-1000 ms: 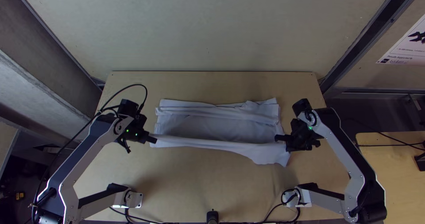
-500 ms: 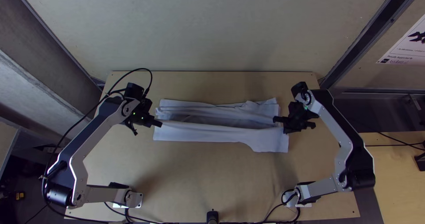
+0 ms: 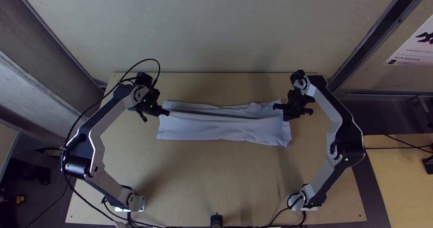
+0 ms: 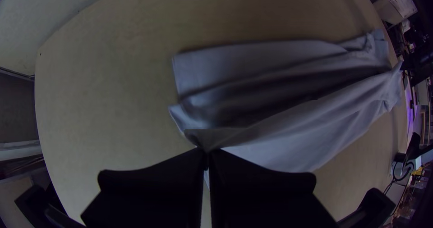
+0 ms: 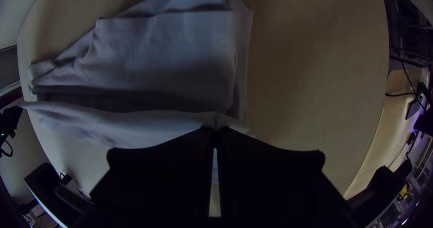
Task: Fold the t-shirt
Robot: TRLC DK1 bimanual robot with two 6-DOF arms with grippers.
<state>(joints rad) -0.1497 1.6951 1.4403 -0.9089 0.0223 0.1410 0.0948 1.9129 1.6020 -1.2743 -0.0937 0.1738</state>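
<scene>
The t-shirt [image 3: 221, 129] lies as a long band on the table [image 3: 203, 178]; the left gripper [image 4: 206, 152] and right gripper [image 5: 215, 129] clench the raised layer's edge at its 2 ends, probably so it folds over level, without sagging.

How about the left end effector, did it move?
Yes. In the top view, the left end effector has moved nearer the far edge of the table.

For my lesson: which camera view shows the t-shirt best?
The top view, because it shows nearly the whole t-shirt. The left wrist view shows it pinched in the left claw; the right wrist view, in the right claw.
</scene>
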